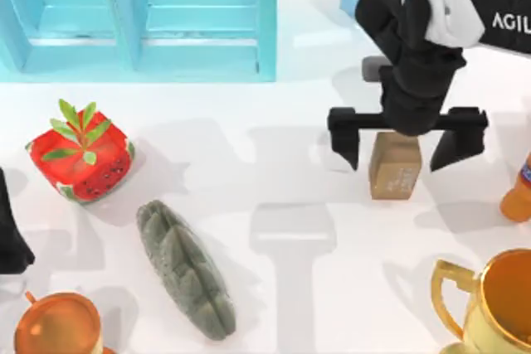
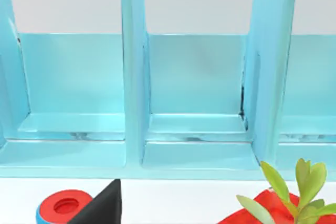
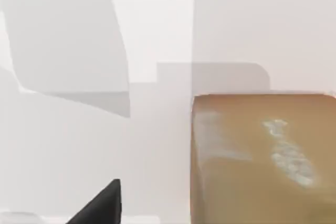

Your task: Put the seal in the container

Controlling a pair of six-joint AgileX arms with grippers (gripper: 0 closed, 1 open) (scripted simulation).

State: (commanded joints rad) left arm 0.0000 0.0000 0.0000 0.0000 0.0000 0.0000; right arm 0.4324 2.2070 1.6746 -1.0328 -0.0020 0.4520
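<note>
Between the spread black fingers of the right gripper [image 1: 406, 148] stands the seal [image 1: 396, 165], a small tan block with cardboard-dull faces, squared edges and faint white marks on one side. The gripper is released, one finger on each side of the block and neither touching it. To grasp well, I judge it should sink until the pads face the flat sides squarely, then close evenly so the block does not twist. The container [image 1: 137, 18], a glossy turquoise rack with upright dividers, lies well off to the gripper's left. Left arm [image 1: 12, 234] sits parked at the table's left edge.
</note>
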